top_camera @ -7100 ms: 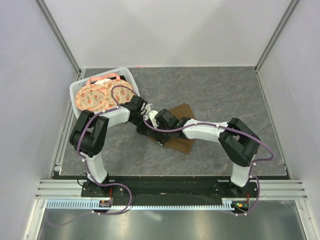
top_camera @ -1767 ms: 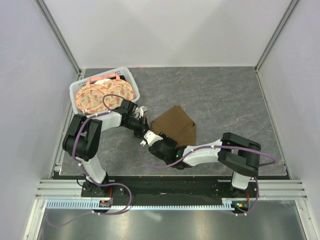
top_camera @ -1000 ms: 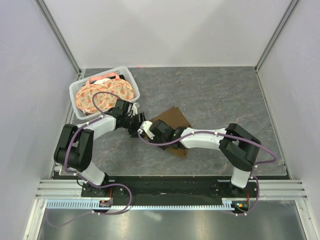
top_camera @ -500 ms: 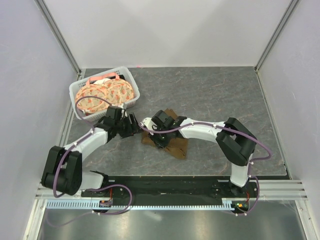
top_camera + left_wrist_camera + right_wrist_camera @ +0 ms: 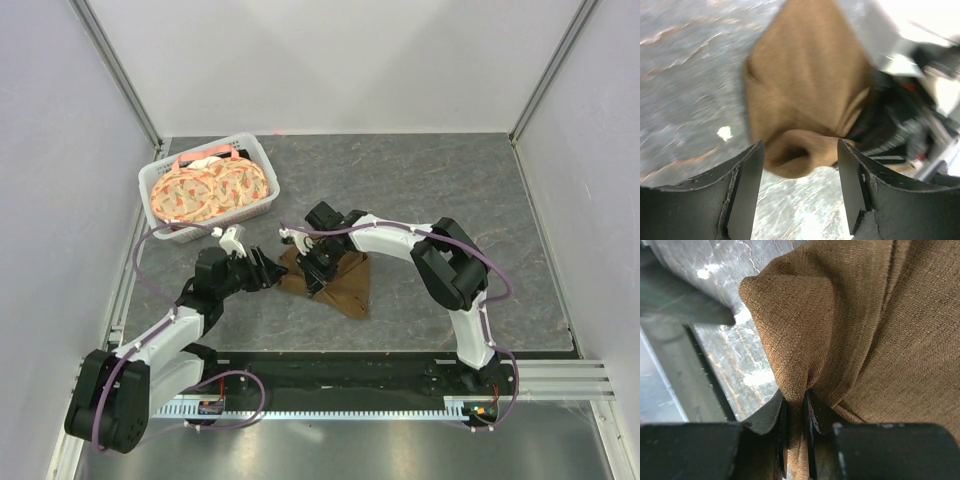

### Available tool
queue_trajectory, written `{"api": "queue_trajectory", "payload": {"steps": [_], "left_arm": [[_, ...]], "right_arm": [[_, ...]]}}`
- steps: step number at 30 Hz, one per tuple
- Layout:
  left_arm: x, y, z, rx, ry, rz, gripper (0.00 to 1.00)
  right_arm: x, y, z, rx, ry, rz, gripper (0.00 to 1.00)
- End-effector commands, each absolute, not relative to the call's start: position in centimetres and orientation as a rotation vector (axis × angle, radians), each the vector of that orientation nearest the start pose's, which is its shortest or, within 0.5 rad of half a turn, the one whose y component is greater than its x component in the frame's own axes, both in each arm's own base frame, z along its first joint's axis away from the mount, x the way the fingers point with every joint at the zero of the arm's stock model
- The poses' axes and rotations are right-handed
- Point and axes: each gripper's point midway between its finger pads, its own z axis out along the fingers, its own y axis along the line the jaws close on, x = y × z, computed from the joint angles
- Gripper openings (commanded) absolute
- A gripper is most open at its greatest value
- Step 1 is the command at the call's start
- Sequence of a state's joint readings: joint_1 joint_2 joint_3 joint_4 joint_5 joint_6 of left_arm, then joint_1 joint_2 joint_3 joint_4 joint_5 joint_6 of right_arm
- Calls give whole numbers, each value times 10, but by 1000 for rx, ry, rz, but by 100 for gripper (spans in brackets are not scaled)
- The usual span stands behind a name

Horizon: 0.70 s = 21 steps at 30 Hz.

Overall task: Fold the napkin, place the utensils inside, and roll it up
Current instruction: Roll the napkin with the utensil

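The brown napkin [image 5: 343, 285] lies bunched and partly folded on the table in front of both arms. My right gripper [image 5: 319, 270] is shut on a raised fold of the napkin [image 5: 865, 330]; the cloth runs down between the pinched fingers [image 5: 796, 425]. My left gripper [image 5: 270, 270] points at the napkin's left edge from a short way off. In the left wrist view it is open [image 5: 800, 195] with nothing between the fingers, and a rolled edge of the napkin [image 5: 805, 95] lies just ahead of the tips. The utensils are out of view.
A white basket [image 5: 215, 222] holding a soft orange-patterned fabric bag stands at the far left of the table. The right arm's forearm [image 5: 385, 232] crosses above the napkin. Metal rails run along the near edge.
The left arm has lifted its gripper and moved it slightly left. The right gripper has closed on the napkin and moved far-left, pulling the cloth into a narrower, bunched triangle.
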State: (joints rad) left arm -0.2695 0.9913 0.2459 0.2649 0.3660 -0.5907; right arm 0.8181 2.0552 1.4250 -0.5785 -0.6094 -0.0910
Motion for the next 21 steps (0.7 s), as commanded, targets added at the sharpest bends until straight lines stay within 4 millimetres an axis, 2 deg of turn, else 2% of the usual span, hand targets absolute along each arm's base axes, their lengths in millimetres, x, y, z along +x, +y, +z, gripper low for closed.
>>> {"api": "queue_trajectory", "payload": {"steps": [1, 6, 10, 16, 21], "left_arm": [[258, -175, 109, 71, 1967, -1007, 68], [258, -186, 107, 158, 1961, -1060, 68], [260, -188, 97, 178, 1984, -1061, 69], [258, -195, 95, 227, 1972, -1099, 69], [249, -201, 90, 258, 1989, -1135, 62]], "right_arm": [[190, 341, -9, -1399, 2735, 1036, 15], [188, 341, -11, -1362, 2772, 1136, 17], [191, 340, -14, -1349, 2787, 1176, 17], [192, 339, -19, -1338, 2811, 1200, 17], [196, 340, -17, -1310, 2813, 1234, 17]]}}
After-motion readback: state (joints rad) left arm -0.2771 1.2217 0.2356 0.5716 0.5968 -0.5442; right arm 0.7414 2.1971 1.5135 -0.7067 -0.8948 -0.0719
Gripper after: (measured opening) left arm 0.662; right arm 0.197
